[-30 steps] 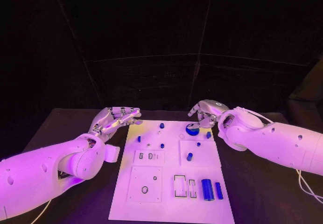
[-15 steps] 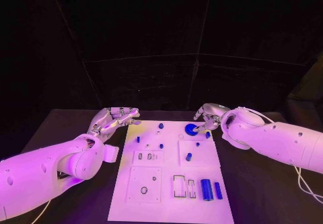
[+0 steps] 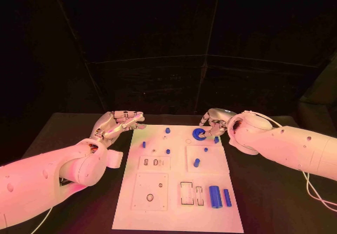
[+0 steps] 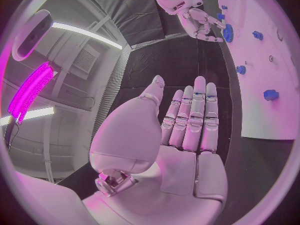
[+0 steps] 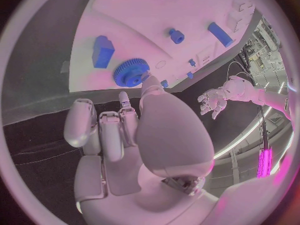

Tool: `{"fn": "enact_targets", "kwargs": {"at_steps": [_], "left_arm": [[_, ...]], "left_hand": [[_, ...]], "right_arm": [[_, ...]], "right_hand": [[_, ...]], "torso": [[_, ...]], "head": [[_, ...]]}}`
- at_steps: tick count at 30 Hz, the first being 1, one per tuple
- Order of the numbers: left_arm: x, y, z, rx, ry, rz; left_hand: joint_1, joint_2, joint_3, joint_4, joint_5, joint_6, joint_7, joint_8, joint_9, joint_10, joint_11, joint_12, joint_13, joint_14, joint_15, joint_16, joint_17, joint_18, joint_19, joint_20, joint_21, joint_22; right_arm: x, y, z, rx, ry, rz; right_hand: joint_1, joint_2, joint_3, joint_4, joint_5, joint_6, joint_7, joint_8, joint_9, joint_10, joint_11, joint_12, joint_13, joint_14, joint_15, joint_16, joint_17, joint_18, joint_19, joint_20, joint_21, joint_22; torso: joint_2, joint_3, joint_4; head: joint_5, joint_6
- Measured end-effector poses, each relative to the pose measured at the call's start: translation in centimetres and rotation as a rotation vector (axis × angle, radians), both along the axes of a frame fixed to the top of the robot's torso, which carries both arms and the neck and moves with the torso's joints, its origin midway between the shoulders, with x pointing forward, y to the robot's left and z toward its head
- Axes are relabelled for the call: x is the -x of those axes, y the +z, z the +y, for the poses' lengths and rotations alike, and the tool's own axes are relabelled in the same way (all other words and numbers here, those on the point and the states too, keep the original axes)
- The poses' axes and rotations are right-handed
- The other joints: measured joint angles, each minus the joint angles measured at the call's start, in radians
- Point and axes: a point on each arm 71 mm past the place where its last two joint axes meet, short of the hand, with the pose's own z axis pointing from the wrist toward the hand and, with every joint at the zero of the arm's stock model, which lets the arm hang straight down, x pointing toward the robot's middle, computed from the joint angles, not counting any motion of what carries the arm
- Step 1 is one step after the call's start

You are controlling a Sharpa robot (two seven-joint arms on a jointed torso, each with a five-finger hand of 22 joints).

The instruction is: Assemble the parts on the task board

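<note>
**Blue gear at the far end of the board**

At the far right corner of the white task board (image 3: 179, 180), the right hand (image 3: 214, 122) touches a round blue gear (image 3: 199, 134). The gear is flat like a coin, with tiny teeth all around its edge and a small hole in the middle. In the right wrist view the gear (image 5: 131, 72) lies flat on the board, and the thumb tip (image 5: 149, 81) touches its middle. The other fingers are curled in beside it, so I cannot tell if the hand really holds the gear.

Just beside the gear stands a small blue block (image 5: 103, 51).

The left hand (image 3: 118, 123) hangs over the black table (image 3: 63, 131) by the board's far left corner. Its fingers (image 4: 194, 117) are straight and close together, palm open, holding nothing.

Two long blue bars (image 3: 220, 197) lie side by side near the board's near right end.
</note>
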Motion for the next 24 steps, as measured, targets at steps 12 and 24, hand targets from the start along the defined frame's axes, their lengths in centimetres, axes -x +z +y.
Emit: {"fn": "enact_targets", "kwargs": {"at_steps": [12,24], "left_arm": [[-0.03,-0.03,0.01,-0.001,0.0,0.002],[-0.03,-0.05,0.07,-0.001,0.0,0.004]], "left_hand": [[0.0,0.0,0.001,-0.004,0.0,0.0,0.0,-0.004,0.0,0.0,0.0,-0.004,0.0,0.0,0.0,-0.004,0.001,0.0,0.0,0.0,0.0,-0.001],[0.0,0.0,0.001,-0.004,0.0,0.0,0.0,-0.004,0.0,0.0,0.0,-0.004,0.0,0.0,0.0,-0.004,0.001,0.0,0.0,0.0,0.0,-0.001]], "right_arm": [[0.0,-0.12,0.08,0.026,0.008,0.009],[0.02,-0.16,0.5,0.067,0.018,0.015]], "right_hand": [[0.03,0.036,0.018,-0.038,0.015,0.036,-0.006,0.023,0.002,0.007,0.0,0.016,0.0,0.0,0.0,0.004,0.0,-0.016,0.004,-0.004,0.008,0.009],[0.03,0.036,0.018,-0.045,-0.003,0.036,-0.006,0.023,-0.001,0.007,0.0,0.016,0.0,0.0,0.0,0.007,0.0,-0.016,0.004,-0.004,0.008,0.009]], "torso": [[0.0,-0.001,0.0014],[0.0,-0.0015,0.0025]], "head": [[-0.003,-0.002],[-0.003,-0.009]]}}
